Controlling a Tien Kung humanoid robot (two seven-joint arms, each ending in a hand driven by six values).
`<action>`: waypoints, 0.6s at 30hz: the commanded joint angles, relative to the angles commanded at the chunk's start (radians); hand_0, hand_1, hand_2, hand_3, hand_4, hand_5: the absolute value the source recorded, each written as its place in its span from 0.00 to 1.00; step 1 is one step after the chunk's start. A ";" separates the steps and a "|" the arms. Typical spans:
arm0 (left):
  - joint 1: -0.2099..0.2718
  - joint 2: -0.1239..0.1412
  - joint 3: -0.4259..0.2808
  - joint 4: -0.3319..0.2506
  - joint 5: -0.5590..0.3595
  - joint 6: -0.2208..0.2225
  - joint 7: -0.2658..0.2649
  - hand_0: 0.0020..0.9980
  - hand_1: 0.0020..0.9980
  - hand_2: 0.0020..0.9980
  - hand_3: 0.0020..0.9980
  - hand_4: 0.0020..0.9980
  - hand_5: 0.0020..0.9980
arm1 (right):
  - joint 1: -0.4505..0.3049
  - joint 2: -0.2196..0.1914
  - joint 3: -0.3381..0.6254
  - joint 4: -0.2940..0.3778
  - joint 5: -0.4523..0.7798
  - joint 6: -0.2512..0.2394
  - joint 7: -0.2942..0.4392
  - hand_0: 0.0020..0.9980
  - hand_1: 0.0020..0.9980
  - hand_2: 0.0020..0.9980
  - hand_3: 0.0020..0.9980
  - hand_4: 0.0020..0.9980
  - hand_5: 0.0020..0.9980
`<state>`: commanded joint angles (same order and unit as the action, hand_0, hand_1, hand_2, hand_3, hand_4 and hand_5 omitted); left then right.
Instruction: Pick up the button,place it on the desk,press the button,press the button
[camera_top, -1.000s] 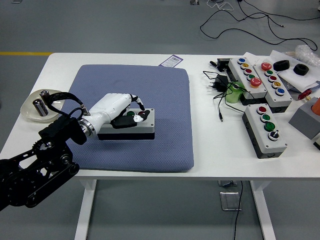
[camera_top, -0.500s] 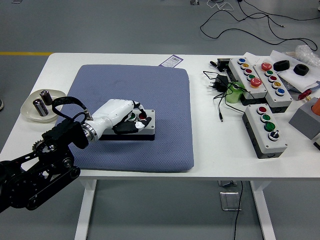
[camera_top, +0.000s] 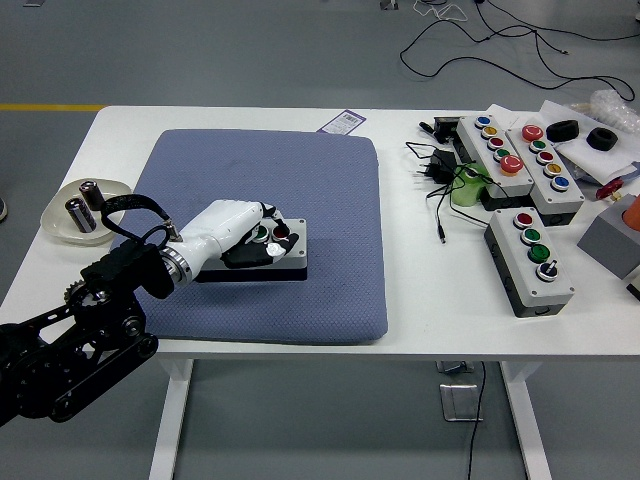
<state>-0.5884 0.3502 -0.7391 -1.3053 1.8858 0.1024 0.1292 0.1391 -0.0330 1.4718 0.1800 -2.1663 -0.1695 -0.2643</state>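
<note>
Left hand (camera_top: 245, 235), white shell with black fingers, lying on top of the button box (camera_top: 270, 252), fingers curled down over its green and red buttons, thumb along the near side; touching, whether truly gripping or just pressing unclear. Button box grey-topped with dark base, sitting flat on the blue-grey pad (camera_top: 262, 232), left of pad centre, toward its near half. Pad lying on the white table (camera_top: 420, 290). Black left arm (camera_top: 75, 335) coming in from lower left corner.

Off the pad, left edge: shallow dish (camera_top: 75, 210) holding two batteries. Right side of table: two long button boxes (camera_top: 520, 155) side by side with blue, yellow, red, green buttons, a third box (camera_top: 530, 260) nearer, angled, with red, green and black controls. Black adapter and cable (camera_top: 438, 180) just beside a green cylinder (camera_top: 465, 187). Small printed card (camera_top: 343, 121) at pad's far edge, text too small to read. No legible brand or label anywhere
</note>
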 joint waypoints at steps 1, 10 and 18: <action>0.003 0.000 -0.013 -0.006 -0.004 0.003 -0.001 0.01 0.00 0.00 0.60 0.62 0.96 | -0.001 0.000 0.000 0.000 0.000 0.000 0.000 0.67 0.65 0.69 0.64 0.32 0.19; 0.043 -0.010 -0.172 -0.001 -0.110 0.069 0.008 0.02 0.15 0.25 0.74 0.63 0.97 | -0.002 0.000 -0.001 0.000 0.001 0.000 0.000 0.67 0.65 0.69 0.64 0.32 0.19; 0.104 -0.041 -0.288 0.062 -0.418 0.024 -0.031 0.26 0.46 0.59 0.83 0.63 1.00 | -0.004 0.000 -0.002 0.000 0.003 0.000 0.000 0.67 0.65 0.69 0.64 0.32 0.19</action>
<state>-0.4844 0.3096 -1.0267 -1.2434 1.4676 0.1263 0.0981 0.1350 -0.0331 1.4694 0.1800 -2.1633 -0.1695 -0.2642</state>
